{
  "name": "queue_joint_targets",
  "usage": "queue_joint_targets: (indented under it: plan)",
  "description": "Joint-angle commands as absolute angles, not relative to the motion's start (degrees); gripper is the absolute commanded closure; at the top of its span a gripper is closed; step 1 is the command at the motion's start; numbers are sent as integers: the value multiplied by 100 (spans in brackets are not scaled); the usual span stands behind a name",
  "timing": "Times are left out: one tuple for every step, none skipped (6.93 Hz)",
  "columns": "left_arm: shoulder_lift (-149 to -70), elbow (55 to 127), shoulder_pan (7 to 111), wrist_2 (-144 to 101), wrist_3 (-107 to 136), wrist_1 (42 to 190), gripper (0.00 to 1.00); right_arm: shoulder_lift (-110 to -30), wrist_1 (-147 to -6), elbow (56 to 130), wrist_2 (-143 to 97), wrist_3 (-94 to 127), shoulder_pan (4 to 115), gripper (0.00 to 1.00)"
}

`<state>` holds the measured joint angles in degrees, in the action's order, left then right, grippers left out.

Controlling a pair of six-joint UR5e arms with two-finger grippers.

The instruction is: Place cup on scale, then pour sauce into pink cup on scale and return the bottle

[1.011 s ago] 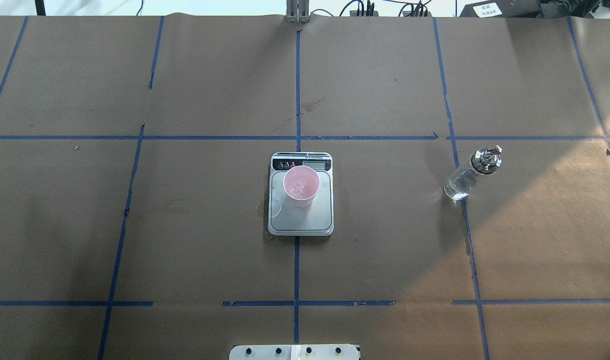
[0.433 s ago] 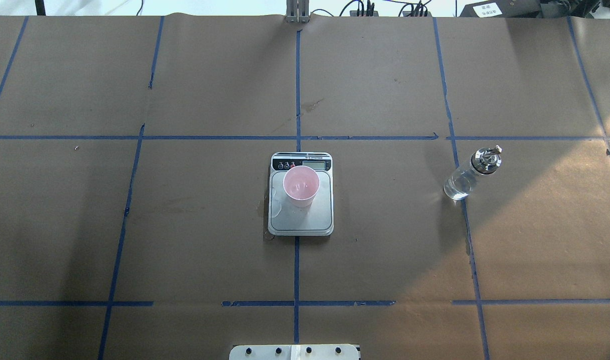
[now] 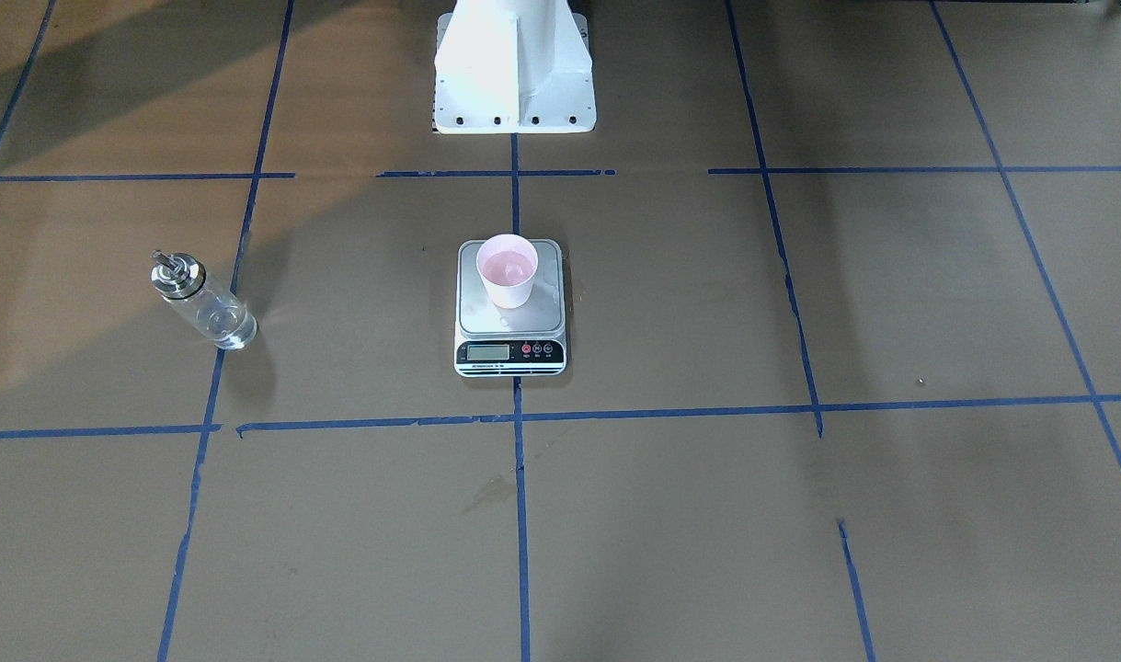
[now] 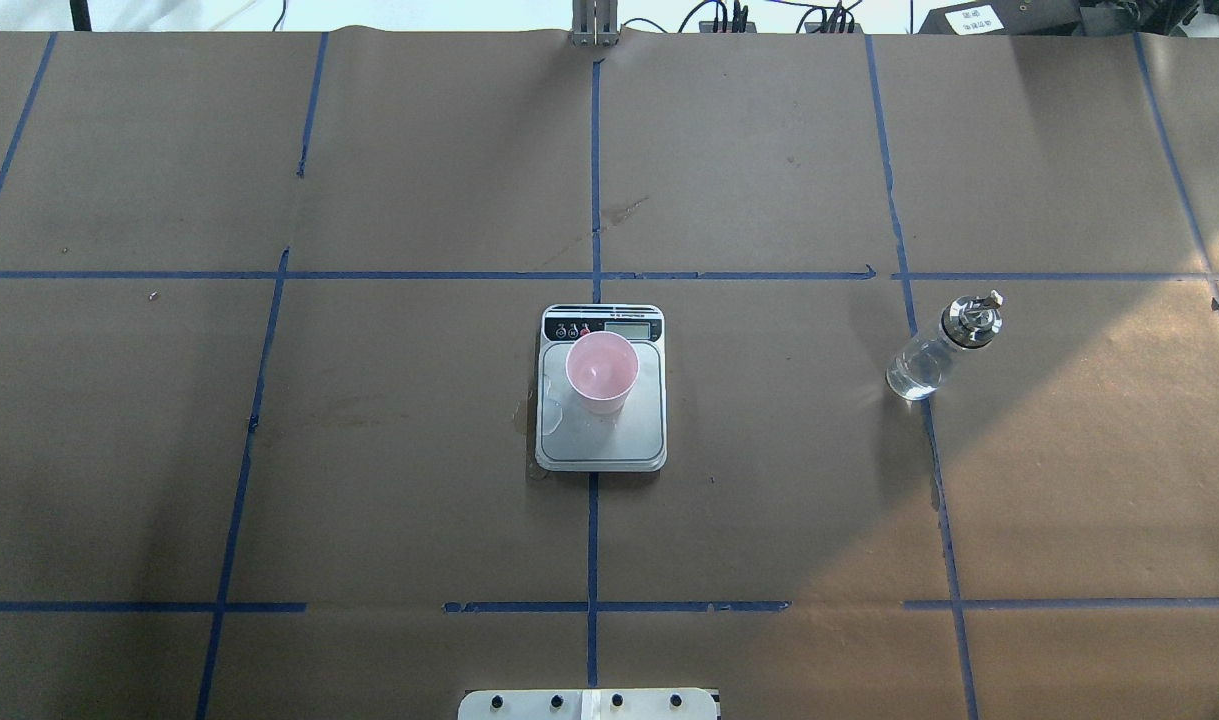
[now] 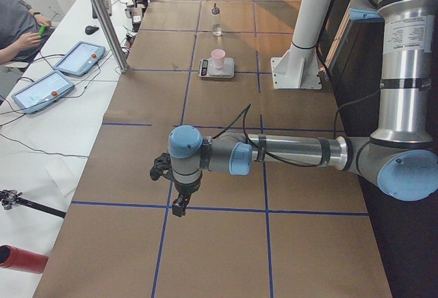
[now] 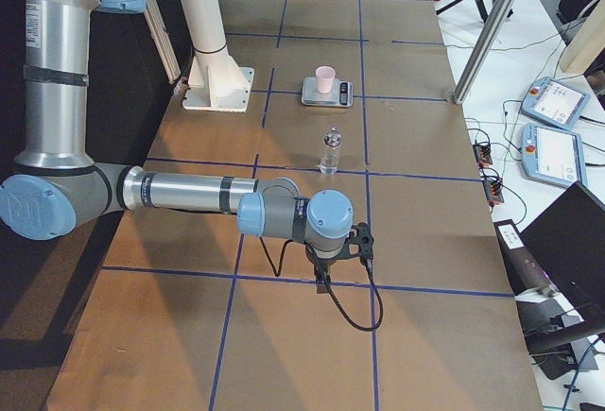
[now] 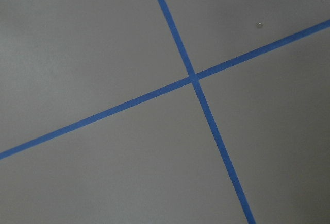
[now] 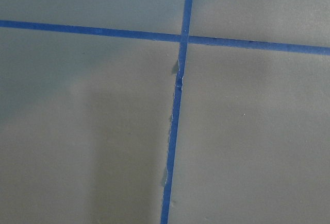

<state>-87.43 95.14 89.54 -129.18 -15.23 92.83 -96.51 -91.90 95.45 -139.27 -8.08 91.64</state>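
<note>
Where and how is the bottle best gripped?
Probably around the clear glass body of the bottle, below the metal collar, fingers coming in level from the side. It stands upright, and the thin spout on top leaves nothing sound to pinch from above.

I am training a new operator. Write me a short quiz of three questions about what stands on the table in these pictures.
1. True or false: the cup stands on the scale.
2. Choose one. The bottle is: A) upright on the table, apart from the scale; B) lying on the scale; C) tipped over the cup.
3. Fill in: the bottle stands on the robot's ____ side of the scale.
Key: 1 true; 2 A; 3 right.
</note>
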Motion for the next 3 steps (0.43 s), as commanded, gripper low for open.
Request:
queue_joint_targets:
  plan:
    - [-8780, 9658, 9000, -12946, -1547, 8739, 0, -9703, -9193, 9536, -14010, -721, 9193, 0]
    - [-8772, 9642, 9000, -12946, -1547, 8736, 0, -9712, -9185, 9536, -14010, -712, 9193, 0]
    - [-8771, 9659, 9009, -13016, -1547, 8710, 0, -9703, -9185, 9545, -14001, -712, 9193, 0]
